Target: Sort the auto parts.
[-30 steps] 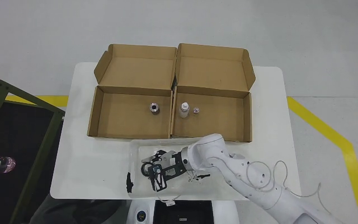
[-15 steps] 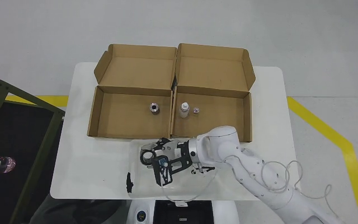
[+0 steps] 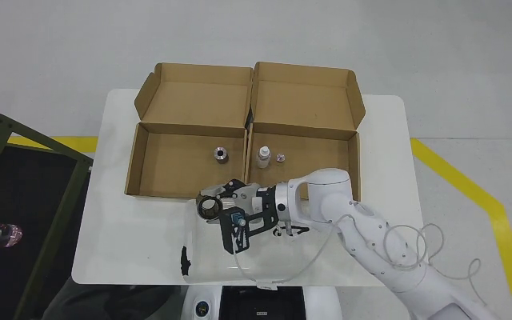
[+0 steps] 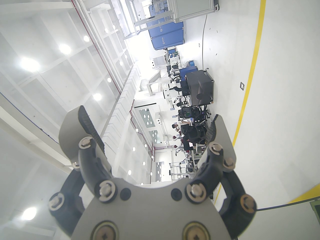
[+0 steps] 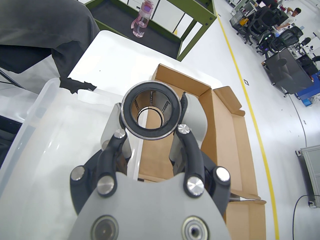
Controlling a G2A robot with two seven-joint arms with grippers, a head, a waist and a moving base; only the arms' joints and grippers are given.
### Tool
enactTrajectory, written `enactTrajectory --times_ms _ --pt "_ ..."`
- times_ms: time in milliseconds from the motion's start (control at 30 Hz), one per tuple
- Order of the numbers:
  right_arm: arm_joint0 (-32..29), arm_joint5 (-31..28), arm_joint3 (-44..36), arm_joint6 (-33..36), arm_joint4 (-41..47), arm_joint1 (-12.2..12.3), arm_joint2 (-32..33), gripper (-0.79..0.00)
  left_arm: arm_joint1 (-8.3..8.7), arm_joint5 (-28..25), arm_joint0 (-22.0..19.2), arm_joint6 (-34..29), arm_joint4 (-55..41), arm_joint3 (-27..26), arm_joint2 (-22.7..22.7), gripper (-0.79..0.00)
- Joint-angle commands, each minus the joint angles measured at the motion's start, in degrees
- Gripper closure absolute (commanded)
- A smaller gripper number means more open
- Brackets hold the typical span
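Closest in, the left gripper (image 4: 148,116) points off into the room, jaws spread wide with nothing between them, so no worries there. The action is all on the right gripper (image 5: 151,111). It's clamped onto a chunky metal bearing (image 5: 126,112), a hollow sleeve with black rings on the ends, pinched across its round sides. From above, the bearing hangs over the far left corner of the clear tub (image 5: 27,118), just short of the front wall of the left box (image 3: 160,172).

My main worry is that grip. A flat pinch on a smooth round body means very little contact. I'd guess any jolt could let it roll or slide out, and it'd land back in the tub or on the table (image 3: 104,232).

Next is that cardboard wall. If the arm goes forward without enough height, the bearing or the gripper could clip the edge and shove the box.

Further out, a matching metal cylinder (image 3: 218,154) sits in the left box, so that looks like the right home. A drop from high up could knock into it. The right box (image 3: 320,172), with the little white bottle (image 3: 262,156) in it, is right next door, so a sideways drift puts the part in the wrong pile.
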Motion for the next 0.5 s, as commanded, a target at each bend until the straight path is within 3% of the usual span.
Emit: enactTrajectory --times_ms 0,467 --pt "0.5 0.3 0.2 0.1 -0.1 -0.1 0.2 0.0 0.0 0.0 0.0 0.0 0.0 0.0 0.0 -0.785" --pt "4.5 3.5 5.7 -1.3 0.9 -1.3 -0.6 0.0 0.0 0.0 0.0 0.0 0.0 0.0 0.0 -0.785"
